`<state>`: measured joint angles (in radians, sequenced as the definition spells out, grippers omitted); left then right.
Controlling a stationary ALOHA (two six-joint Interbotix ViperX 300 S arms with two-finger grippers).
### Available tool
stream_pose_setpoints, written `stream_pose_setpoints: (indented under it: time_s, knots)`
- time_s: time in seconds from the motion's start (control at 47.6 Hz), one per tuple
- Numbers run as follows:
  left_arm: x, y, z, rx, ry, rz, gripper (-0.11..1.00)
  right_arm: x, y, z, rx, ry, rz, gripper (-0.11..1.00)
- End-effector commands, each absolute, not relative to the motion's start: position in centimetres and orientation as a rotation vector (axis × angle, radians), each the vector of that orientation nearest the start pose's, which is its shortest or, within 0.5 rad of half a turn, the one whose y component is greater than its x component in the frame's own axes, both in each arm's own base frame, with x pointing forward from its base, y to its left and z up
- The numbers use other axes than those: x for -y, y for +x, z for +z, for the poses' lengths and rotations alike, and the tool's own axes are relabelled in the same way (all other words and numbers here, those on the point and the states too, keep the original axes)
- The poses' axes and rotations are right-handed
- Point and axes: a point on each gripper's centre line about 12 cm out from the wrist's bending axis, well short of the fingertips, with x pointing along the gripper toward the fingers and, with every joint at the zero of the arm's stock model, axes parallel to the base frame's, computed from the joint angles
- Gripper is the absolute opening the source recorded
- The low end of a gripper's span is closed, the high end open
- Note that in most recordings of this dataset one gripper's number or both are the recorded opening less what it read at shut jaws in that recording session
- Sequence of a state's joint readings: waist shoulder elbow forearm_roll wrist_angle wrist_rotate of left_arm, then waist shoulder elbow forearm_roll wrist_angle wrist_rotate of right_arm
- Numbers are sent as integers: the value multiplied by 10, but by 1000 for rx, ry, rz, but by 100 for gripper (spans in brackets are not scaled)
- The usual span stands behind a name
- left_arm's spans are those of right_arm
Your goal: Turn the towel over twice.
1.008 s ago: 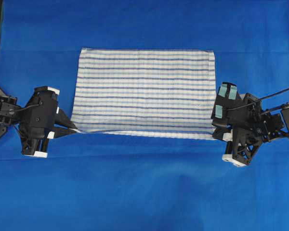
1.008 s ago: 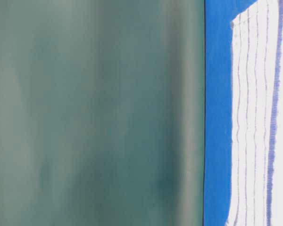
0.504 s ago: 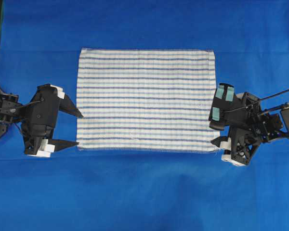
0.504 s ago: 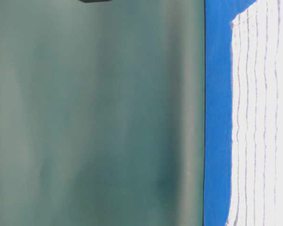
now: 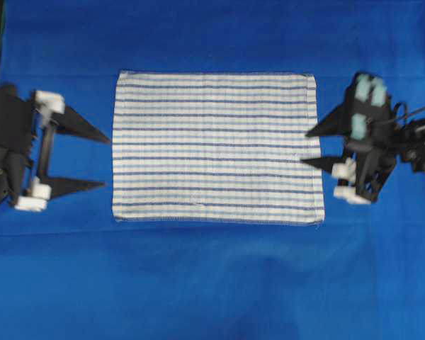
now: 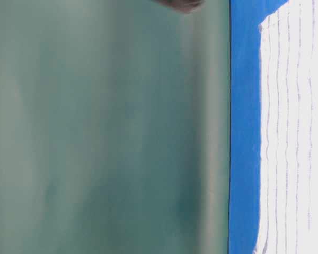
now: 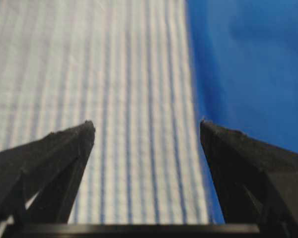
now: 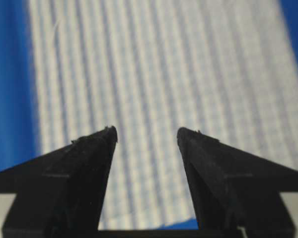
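I see the towel (image 5: 216, 147) flat mid-table on the blue cloth (image 5: 212, 283), left gripper (image 5: 106, 161) and right gripper (image 5: 304, 147) both spread, empty, flanking it.

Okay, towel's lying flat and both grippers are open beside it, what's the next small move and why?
Probably keep raising both grippers away from the towel: the towel lies flat and released, the left gripper and right gripper open at its side edges, holding nothing.
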<state>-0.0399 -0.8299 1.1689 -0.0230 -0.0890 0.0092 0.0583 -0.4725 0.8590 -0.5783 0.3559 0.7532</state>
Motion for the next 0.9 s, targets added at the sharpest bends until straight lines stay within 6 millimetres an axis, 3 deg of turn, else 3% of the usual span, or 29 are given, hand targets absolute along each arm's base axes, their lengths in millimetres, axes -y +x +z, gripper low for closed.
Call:
stream_pose_setpoints:
  time_s: [0.0, 0.357, 0.693, 0.882]
  knots:
    - [2, 210, 259, -184, -13, -6, 81, 16, 281, 250, -586, 93, -203, 58]
    - [-6, 187, 278, -87, -10, 31, 81, 37, 258, 282, -361, 66, -203, 58]
    - [-7, 188, 275, -98, -11, 39, 81, 38, 256, 279, -345, 70, -195, 58]
    - [-24, 192, 267, -105, 3, 124, 81, 56, 260, 268, -391, 83, -263, 58]
